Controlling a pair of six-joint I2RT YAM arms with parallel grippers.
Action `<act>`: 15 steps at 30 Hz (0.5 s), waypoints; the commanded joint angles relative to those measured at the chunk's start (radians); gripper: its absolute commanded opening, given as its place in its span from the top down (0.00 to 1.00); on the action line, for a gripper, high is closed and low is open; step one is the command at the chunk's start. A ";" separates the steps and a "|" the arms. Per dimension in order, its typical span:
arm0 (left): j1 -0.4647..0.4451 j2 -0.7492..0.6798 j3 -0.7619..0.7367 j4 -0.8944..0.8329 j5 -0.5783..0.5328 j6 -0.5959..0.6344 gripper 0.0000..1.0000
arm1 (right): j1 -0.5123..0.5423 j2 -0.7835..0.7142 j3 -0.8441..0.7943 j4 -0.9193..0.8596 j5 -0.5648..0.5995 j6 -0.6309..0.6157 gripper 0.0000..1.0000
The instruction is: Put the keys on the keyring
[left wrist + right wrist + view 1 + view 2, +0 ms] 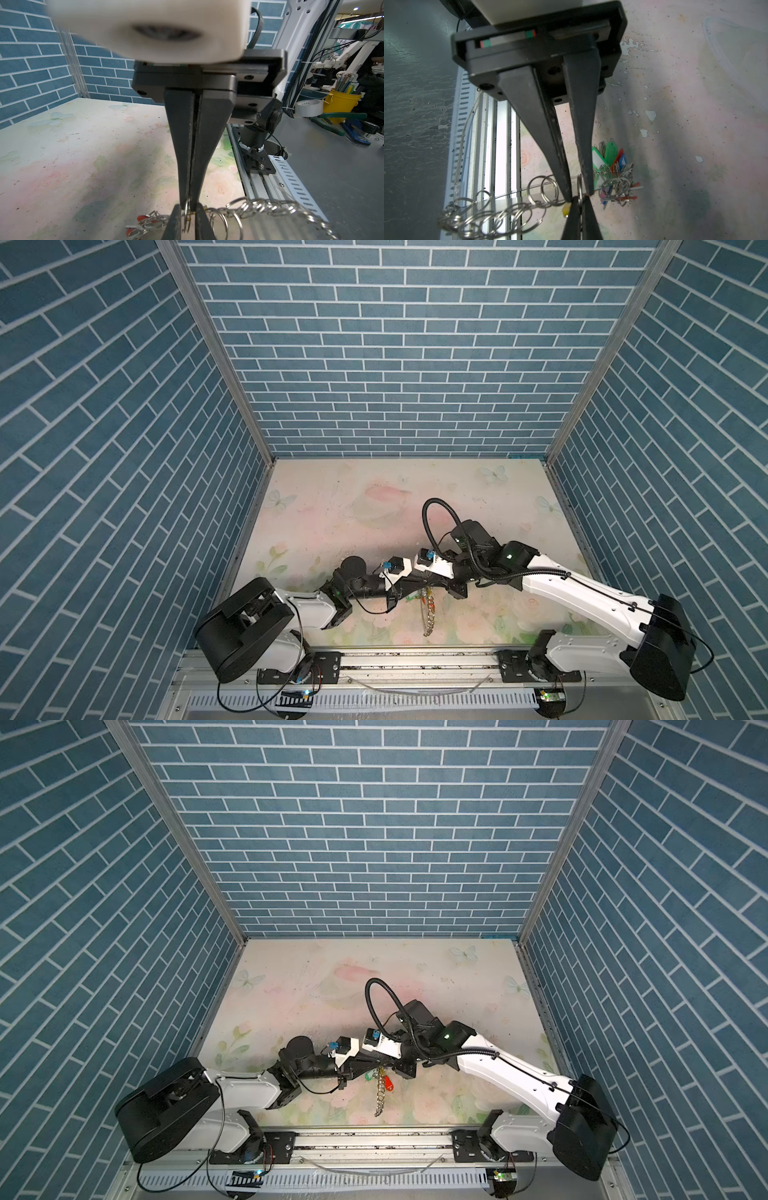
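Right gripper (pixel 579 195) fingers pinched one keyring (pixel 257 204) loop, left gripper fingers still slightly open around it; yellow-tagged key (pixel 565 210) seemed mid-threading, other tagged keys (pixel 609 153) already on.

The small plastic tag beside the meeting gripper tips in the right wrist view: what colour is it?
Yellow. The tag shows best in the right wrist view.

Pastel floral tabletop (pixel 332 510) (butterfly prints, scuffs, flaked patches); bunch of coloured tagged keys (pixel 612 164) on or just above it.
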 commanded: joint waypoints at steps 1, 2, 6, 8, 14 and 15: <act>-0.003 0.016 0.015 0.040 0.018 -0.017 0.89 | 0.006 0.004 0.063 0.000 -0.034 -0.053 1.00; -0.003 0.019 0.015 0.044 0.018 -0.019 0.90 | 0.008 0.005 0.063 0.001 -0.034 -0.053 1.00; -0.003 0.026 0.021 0.038 0.023 -0.018 0.97 | 0.010 -0.001 0.063 0.012 -0.038 -0.053 1.00; -0.003 0.024 0.020 0.041 0.015 -0.018 1.00 | 0.009 -0.005 0.057 0.018 -0.039 -0.051 1.00; -0.003 0.024 0.001 0.096 -0.029 -0.029 1.00 | 0.003 -0.058 -0.018 0.070 0.032 -0.030 0.86; -0.003 0.026 -0.003 0.110 -0.037 -0.032 1.00 | -0.002 -0.077 -0.036 0.081 0.041 -0.022 0.83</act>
